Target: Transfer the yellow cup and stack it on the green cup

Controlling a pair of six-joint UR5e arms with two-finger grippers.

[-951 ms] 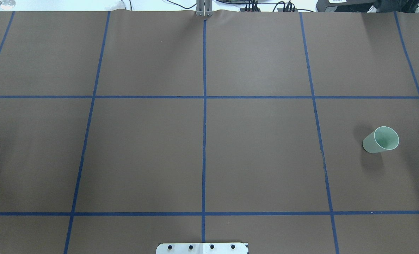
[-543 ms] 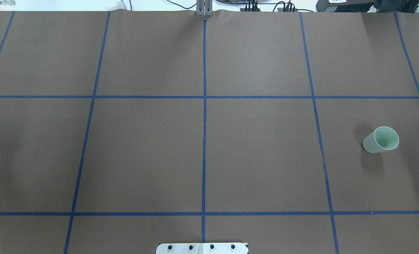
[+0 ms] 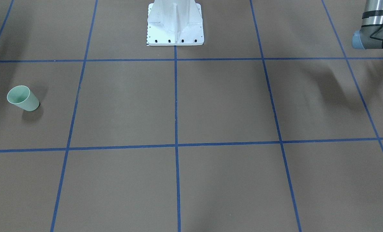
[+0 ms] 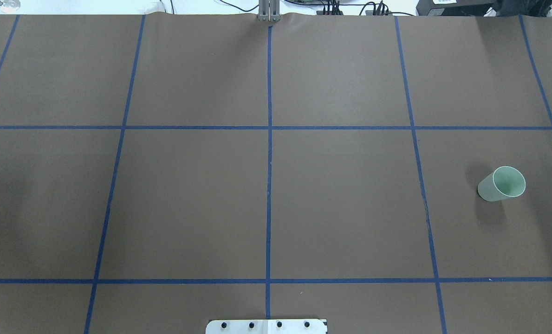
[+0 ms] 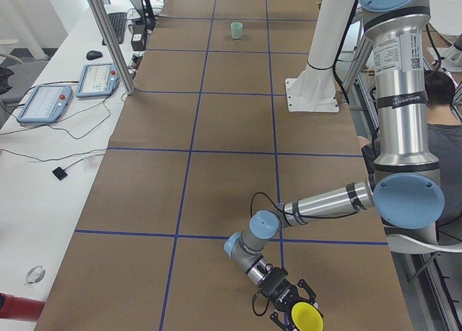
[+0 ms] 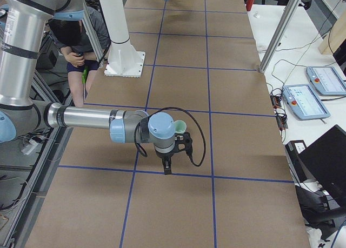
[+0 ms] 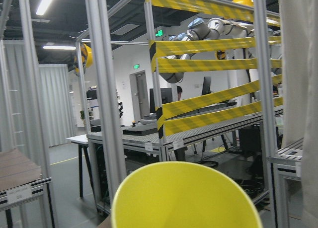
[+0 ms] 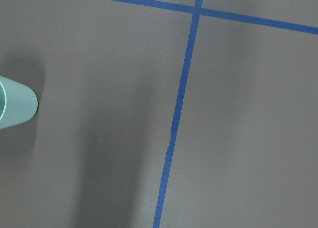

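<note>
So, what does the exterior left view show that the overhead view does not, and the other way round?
Only exterior left: the left arm, its gripper and the yellow cup at it, by the near end of the table. I cannot judge the grip from this view. It also shows two tablets beside the table.
Only overhead: the inside of the green cup, seen through its open mouth. No arm appears there.
Both: the green cup standing upright, the blue tape grid and the white base plate.
</note>
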